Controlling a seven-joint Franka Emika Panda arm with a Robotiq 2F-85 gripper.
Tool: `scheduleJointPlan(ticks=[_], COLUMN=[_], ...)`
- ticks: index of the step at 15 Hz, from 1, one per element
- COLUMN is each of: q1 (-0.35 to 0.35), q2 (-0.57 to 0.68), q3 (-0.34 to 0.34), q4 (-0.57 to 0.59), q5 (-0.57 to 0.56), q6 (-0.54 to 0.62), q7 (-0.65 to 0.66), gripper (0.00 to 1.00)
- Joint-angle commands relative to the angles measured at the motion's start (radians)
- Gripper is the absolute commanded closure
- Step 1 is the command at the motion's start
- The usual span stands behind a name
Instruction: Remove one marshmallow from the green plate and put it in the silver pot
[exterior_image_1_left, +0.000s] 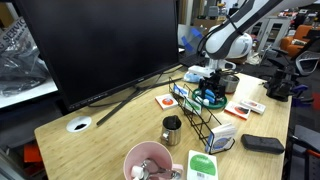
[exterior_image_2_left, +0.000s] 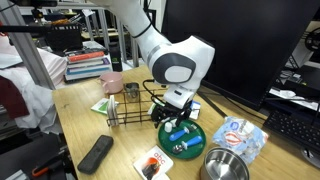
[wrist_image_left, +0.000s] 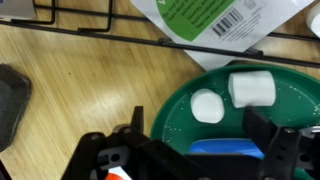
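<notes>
Over the green plate (wrist_image_left: 170, 120), the gripper (exterior_image_2_left: 177, 120) hangs w/ claw spread wide, nothing pinched. On the plate: a round white marshmallow (wrist_image_left: 208, 106) next to a bigger one (wrist_image_left: 250, 89), plus two blue objs (wrist_image_left: 225, 148). Silver pot (exterior_image_2_left: 225, 166) sits just beside the plate; wire rack (exterior_image_2_left: 130, 108) on its other side.

I'm counting two marshmallows (wrist_image_left: 208, 105) on the one green plate (wrist_image_left: 170, 120), plus two blue things (wrist_image_left: 225, 148) lying there too. Around the worktop (exterior_image_1_left: 110, 145) I get one silver pot (exterior_image_2_left: 222, 160) at the plate's 4 o'clock in an exterior view, one pink mug (exterior_image_2_left: 112, 82), one steel jug (exterior_image_1_left: 172, 128), one wire rack (exterior_image_2_left: 135, 108) and one flat black gadget (exterior_image_2_left: 95, 152). Then one big monitor (exterior_image_1_left: 100, 45), one robot arm (exterior_image_2_left: 180, 65), one gripper (wrist_image_left: 198, 128).
</notes>
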Motion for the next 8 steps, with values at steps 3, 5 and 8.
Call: scheduleJointPlan(ticks=[3,5,8], q1=[0.008,0.012,0.02], q2=[0.002,0.005,0.005], q3=[0.007,0.009,0.008], q4=[-0.016,-0.018,-0.024], q5=[0.02,0.017,0.012], q6=[0.078,0.092,0.116], q7=[0.043,0.052,0.064], gripper=[0.0,0.0,0.14])
